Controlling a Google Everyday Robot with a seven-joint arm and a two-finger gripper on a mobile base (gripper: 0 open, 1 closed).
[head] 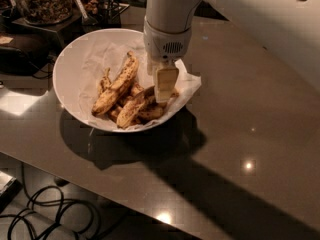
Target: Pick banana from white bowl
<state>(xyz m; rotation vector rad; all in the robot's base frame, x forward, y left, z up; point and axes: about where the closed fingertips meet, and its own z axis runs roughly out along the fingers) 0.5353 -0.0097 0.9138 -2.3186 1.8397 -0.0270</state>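
Presently the gripper is positioned inside the right part of the white bowl, down among the fruit pieces; whether it is apart or together cannot be told. The bananas are laid on crumpled paper in the bowl, under and just left of the gripper.

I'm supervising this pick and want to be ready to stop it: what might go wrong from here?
The end effector hangs low over the right side of the white bowl, above the right-hand bananas of the pile; it may grab more than one. The crumpled paper beside it could snag and lift too.
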